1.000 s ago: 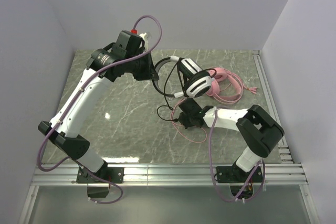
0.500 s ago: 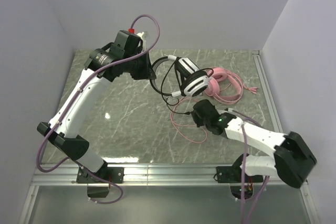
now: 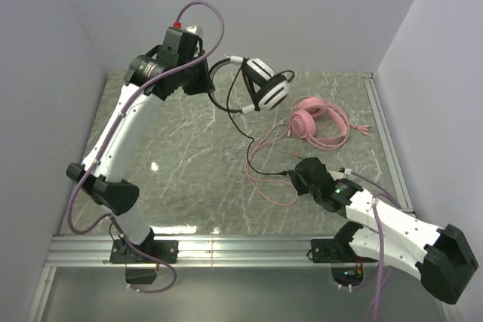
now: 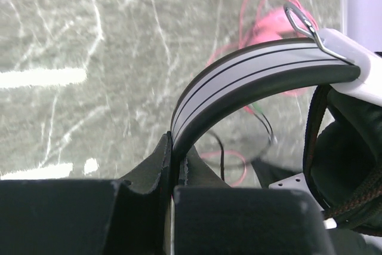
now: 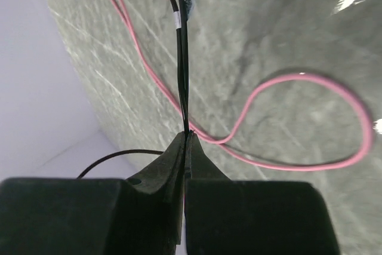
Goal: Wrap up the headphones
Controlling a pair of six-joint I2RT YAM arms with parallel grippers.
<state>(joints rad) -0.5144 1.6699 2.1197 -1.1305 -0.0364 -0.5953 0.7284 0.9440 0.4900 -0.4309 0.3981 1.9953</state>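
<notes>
The black and white headphones [image 3: 260, 84] hang in the air over the back of the table. My left gripper [image 3: 211, 90] is shut on their headband [image 4: 250, 73], which rises from between the left gripper [image 4: 177, 158] jaws. Their black cable [image 3: 253, 148] runs down and forward to my right gripper [image 3: 299, 176]. The right gripper [image 5: 186, 137] is shut on the black cable [image 5: 181, 58]. The pink headphones [image 3: 309, 120] lie on the table at the back right. Their pink cable [image 3: 273, 190] loops over the marble near the right gripper and shows as the pink cable [image 5: 310, 82] in the right wrist view.
A metal rail [image 3: 386, 148] runs along the table's right edge and another rail [image 3: 241, 245] along the front, by the arm bases. Plain walls close in the back and both sides.
The left arm has lifted the black and white headphones up and back. The right gripper has shut on the black cable and drawn it toward the near right.
</notes>
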